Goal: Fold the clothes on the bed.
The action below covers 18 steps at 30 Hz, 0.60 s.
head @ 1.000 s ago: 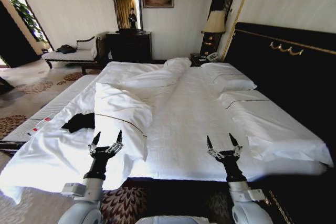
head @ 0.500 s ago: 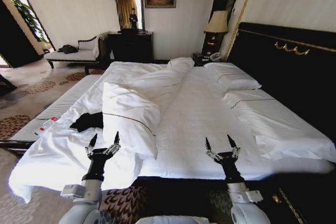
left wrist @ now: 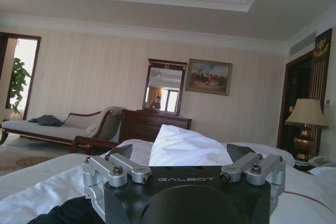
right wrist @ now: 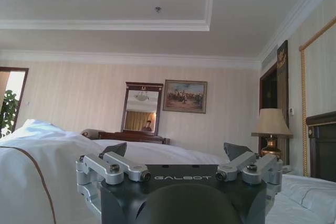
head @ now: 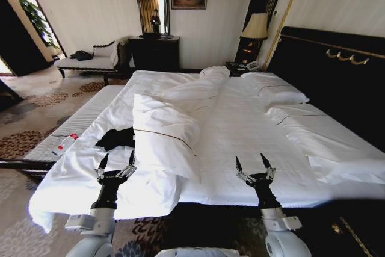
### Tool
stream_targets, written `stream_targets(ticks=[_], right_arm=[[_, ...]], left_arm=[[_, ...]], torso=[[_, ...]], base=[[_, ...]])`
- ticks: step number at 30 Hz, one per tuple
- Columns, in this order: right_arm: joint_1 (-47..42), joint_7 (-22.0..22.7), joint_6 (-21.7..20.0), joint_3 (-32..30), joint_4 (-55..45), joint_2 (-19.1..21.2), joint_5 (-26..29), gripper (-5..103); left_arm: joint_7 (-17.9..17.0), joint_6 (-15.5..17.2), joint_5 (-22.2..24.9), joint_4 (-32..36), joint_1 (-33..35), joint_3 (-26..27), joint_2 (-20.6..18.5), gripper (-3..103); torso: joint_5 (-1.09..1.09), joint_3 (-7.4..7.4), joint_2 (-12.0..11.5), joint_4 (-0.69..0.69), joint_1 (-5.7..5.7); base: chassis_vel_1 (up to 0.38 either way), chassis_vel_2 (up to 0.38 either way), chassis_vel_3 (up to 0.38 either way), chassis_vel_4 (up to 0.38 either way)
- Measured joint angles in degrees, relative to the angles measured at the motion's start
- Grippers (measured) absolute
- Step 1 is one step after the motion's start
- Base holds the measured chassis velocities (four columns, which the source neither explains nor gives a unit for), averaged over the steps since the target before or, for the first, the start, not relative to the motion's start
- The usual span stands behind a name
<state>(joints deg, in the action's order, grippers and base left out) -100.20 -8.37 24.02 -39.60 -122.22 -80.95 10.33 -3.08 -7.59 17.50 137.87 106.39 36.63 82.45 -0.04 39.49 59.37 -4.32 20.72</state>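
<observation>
Your whole view has slid right since a second ago, so the camera turned and the bed (head: 252, 142) itself lies as before. You hold both grippers, left (head: 117, 162) and right (head: 252, 165), raised over the bed's near side edge, fingers spread apart and empty. Your T-shirt (head: 117, 139) lies crumpled near the bed's left edge, beside the folded duvet (head: 165, 139)
</observation>
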Motion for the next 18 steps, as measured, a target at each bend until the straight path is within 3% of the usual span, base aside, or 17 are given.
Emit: stream_targets(ticks=[18], right_arm=[[4.91,0.78,-0.65,2.22,3.41,3.28,4.25,100]], left_arm=[[0.17,-0.68,-2.15,1.46,1.4,1.88,2.11,100]], torso=[[0.01,0.0,0.0,-0.01,0.0]], base=[[0.042,0.132,-0.047,-0.138]])
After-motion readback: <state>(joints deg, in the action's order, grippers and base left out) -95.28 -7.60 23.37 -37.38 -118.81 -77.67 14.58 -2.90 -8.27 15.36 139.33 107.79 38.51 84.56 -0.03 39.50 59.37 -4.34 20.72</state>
